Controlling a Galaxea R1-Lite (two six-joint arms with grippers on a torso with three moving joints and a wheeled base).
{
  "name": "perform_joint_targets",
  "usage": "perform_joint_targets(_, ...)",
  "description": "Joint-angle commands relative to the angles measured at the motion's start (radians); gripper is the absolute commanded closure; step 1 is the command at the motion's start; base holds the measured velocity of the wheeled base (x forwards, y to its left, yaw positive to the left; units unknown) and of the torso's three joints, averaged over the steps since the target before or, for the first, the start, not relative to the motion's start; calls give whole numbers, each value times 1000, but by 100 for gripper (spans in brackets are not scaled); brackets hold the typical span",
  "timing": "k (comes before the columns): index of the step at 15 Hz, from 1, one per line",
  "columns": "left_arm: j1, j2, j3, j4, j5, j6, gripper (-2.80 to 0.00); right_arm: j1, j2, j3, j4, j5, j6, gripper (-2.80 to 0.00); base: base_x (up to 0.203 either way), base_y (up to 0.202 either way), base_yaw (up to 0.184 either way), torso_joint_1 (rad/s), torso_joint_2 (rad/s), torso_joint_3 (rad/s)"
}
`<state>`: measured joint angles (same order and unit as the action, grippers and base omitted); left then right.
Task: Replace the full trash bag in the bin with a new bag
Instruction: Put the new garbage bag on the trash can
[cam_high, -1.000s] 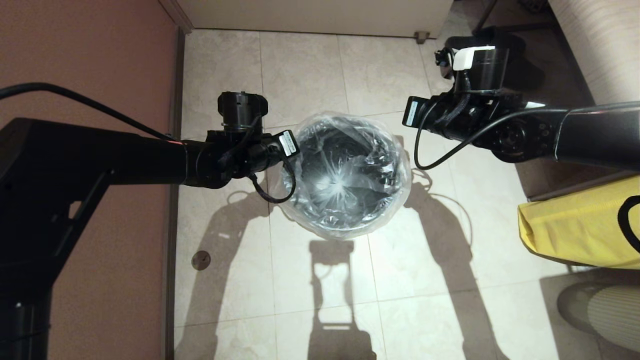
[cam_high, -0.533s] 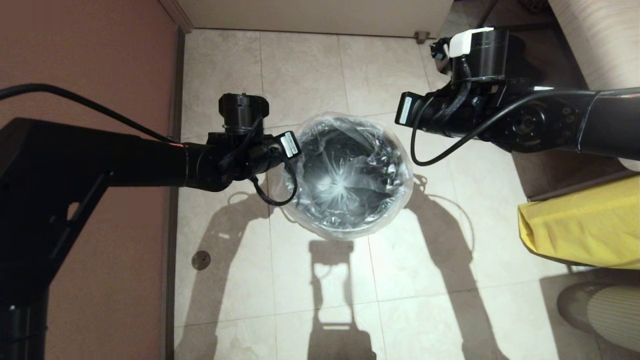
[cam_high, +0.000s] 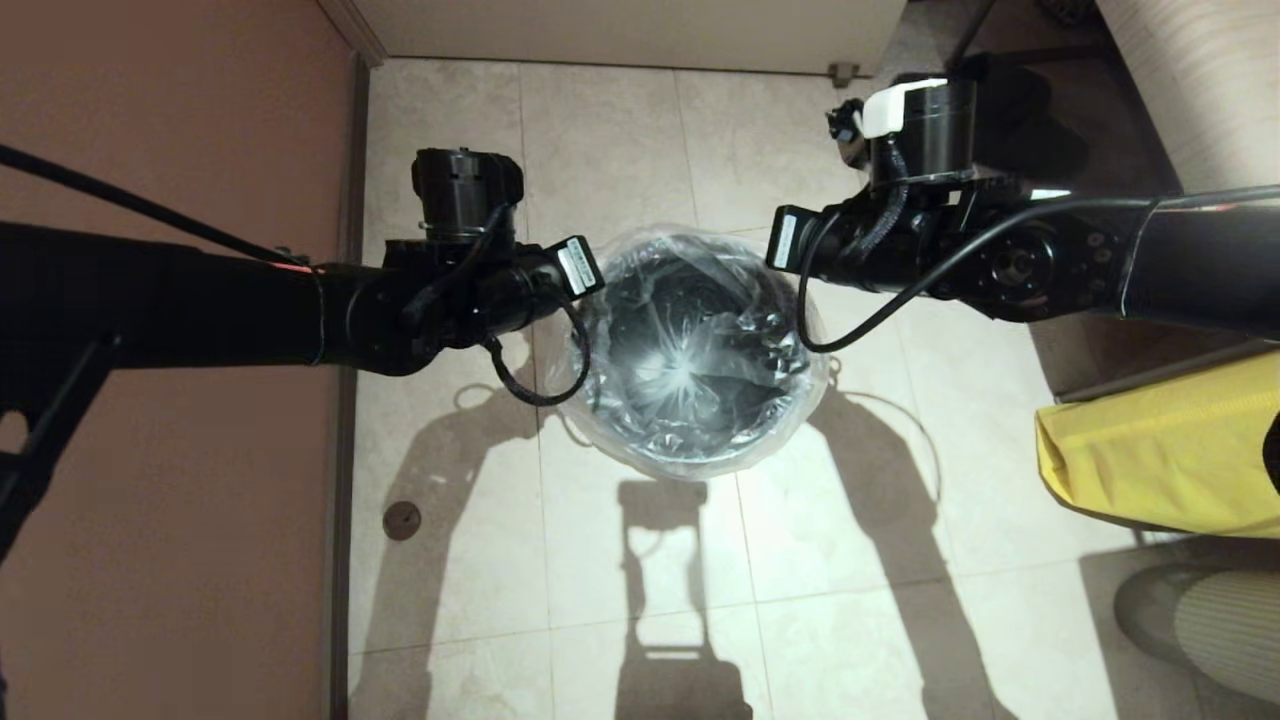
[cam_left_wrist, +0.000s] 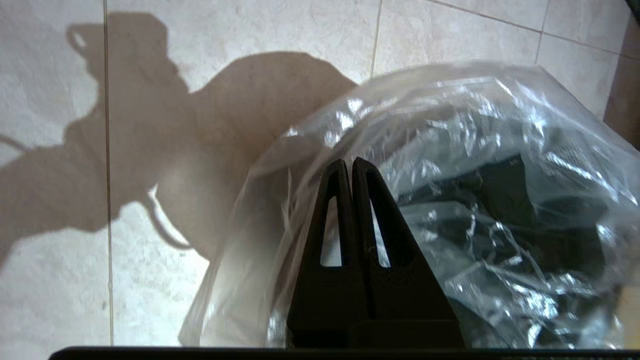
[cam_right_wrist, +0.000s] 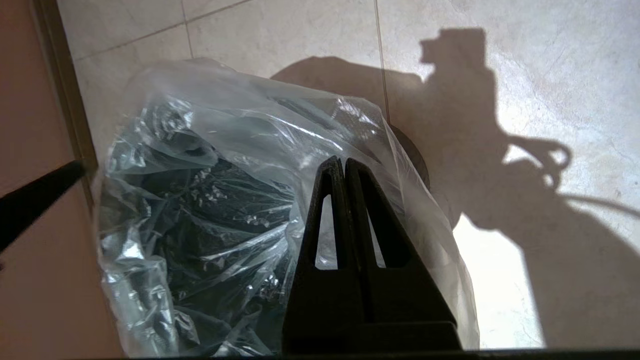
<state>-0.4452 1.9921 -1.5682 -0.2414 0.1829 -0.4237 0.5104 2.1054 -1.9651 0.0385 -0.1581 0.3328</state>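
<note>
On the far left, a reddish-brown wall (cam_high: 200, 120) runs alongside a pale tiled floor (cam_high: 620, 130), and the left arm reaches in from that side. The left gripper (cam_left_wrist: 348, 162) hangs over the far-left edge of the bin (cam_high: 695, 452); its two black fingers are pressed together tip to tip, and whether any plastic is caught between them cannot be told.

At the centre of the floor stands the bin, round and dark, seen from above. The new bag (cam_high: 690, 365) lines it: thin, clear, crinkled plastic that catches the light, with its bottom seal gathered into a bright star shape deep inside. The bag's mouth is folded out over the rim and drapes loosely down the outside all the way round.

To the right, the right gripper (cam_right_wrist: 341, 162) hangs over the bin's far-right edge, its fingers likewise closed against each other above the draped plastic, and again any hold on it cannot be made out. Both arms cast long shadows across the tiles.

At the far right edge lies an opaque yellow sack (cam_high: 1160, 450), well apart from the bin.
</note>
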Motion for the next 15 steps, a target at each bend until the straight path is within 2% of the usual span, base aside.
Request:
perform_joint_targets(1,-11,-55,47,-12,1,-12,0,0,32,-1,-3,-2,1,0,0,0,0,0,0,0)
perform_joint_targets(6,-7,-154,235,-89,0,-19,0,-4,71,-3,-39,-33,-27,0,0,0,0,0,0,0)
perform_joint_targets(9,-2,-206,331,-176,0,-14,0,-22,76,-3,-67,-38,-58,0,0,0,0,0,0,0)
perform_joint_targets(15,0,-230,360,-188,1,-15,0,-47,76,4,-63,-49,-89,0,0,0,0,0,0,0)
